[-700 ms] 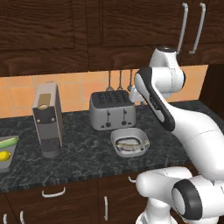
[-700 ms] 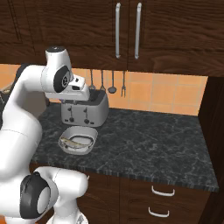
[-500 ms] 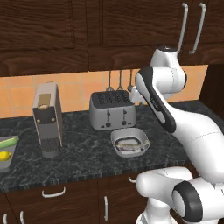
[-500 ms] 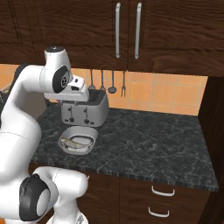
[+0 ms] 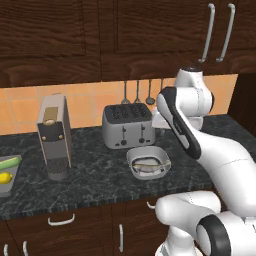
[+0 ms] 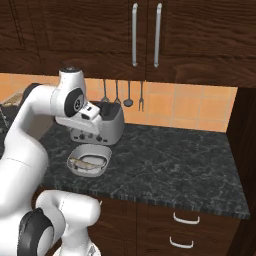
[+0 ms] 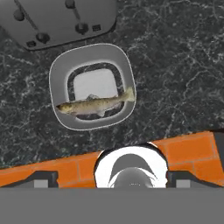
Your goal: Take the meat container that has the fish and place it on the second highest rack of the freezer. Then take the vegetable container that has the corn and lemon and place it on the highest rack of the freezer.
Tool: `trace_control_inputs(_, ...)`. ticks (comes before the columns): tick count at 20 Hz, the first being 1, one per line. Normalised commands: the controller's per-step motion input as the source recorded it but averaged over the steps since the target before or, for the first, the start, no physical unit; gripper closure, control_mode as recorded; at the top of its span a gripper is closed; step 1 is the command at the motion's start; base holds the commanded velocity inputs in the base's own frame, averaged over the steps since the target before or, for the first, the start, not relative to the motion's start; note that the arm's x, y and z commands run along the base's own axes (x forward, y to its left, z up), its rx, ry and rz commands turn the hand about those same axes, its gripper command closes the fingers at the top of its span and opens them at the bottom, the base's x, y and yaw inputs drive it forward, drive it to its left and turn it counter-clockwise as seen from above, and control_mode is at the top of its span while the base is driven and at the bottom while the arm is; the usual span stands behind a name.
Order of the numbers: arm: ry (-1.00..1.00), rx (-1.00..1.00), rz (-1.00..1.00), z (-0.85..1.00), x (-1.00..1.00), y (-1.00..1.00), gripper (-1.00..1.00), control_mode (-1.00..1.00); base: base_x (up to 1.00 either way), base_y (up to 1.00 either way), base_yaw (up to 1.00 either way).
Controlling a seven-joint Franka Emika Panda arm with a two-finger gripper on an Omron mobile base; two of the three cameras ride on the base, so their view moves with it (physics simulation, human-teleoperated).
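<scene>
Released and spread wide at the hand view's lower corners, the gripper (image 7: 112,179) holds nothing. Upper centre, the meat container (image 7: 59,74) with the fish (image 7: 94,105) sits on the black marbled counter (image 7: 175,65), below the toaster (image 7: 57,17). Dark cabinets (image 5: 65,30) hang above orange tile.

The white Franka Panda arm with dark joints (image 5: 185,130) is rising from its rounded base at the lower edge of both base views, bending forward at a dark elbow and folding back at its upper joint, high above the work surface. The hand is pointing straight down. The two-finger gripper with small dark tips (image 7: 107,179) is standing with its jaws spread wide apart, nothing between them.
</scene>
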Motion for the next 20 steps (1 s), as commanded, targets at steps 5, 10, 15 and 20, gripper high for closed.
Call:
trace_control_inputs(5,0.21,0.06,-0.31,-0.83,0.0,-0.04,-1.0,-1.0,0.0,0.0,0.0)
trace_control_inputs(10,0.0,-0.01,-0.32,-0.79,0.0,0.0,-1.0,-1.0,0.0,0.0,0.0)
trace_control_inputs(15,0.0,-0.07,-0.29,-0.63,0.0,0.02,-1.0,-1.0,0.0,0.0,0.0)
trace_control_inputs(20,-0.02,-0.04,-0.2,-0.38,0.0,0.02,-1.0,-1.0,0.0,0.0,0.0)
